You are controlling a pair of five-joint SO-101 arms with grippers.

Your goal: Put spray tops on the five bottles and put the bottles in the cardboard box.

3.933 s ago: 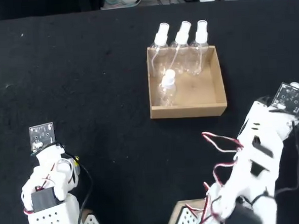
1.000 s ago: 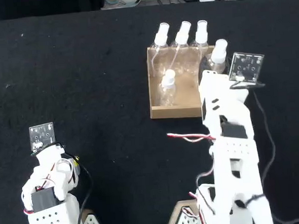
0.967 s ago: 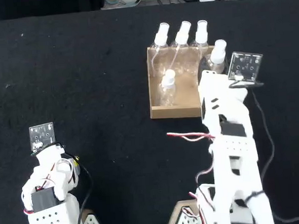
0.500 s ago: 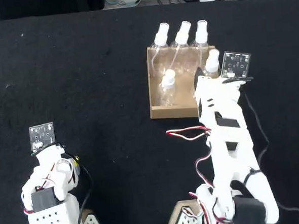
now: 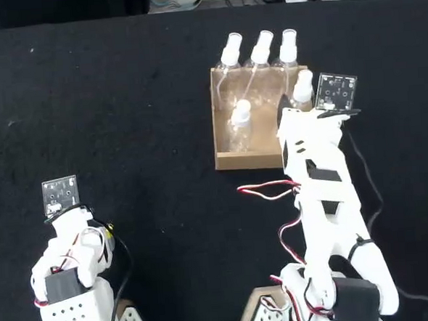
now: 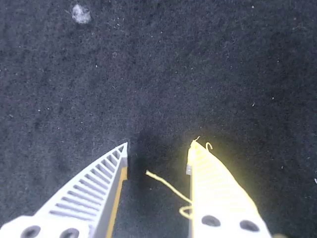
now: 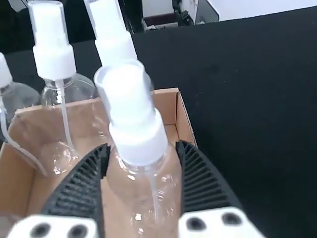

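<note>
we see our right gripper (image 7: 142,148) clamped around a capped bottle (image 7: 134,121), holding it upright by the right wall of the cardboard box (image 5: 268,159), where four other bottles (image 5: 239,126) stand, while our left gripper (image 6: 158,148) hangs parted over the black table (image 6: 148,59)

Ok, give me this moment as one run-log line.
right pincer: shut on fifth bottle, upright, at right edge of cardboard box | box: four capped bottles standing | left pincer: open over table
</note>
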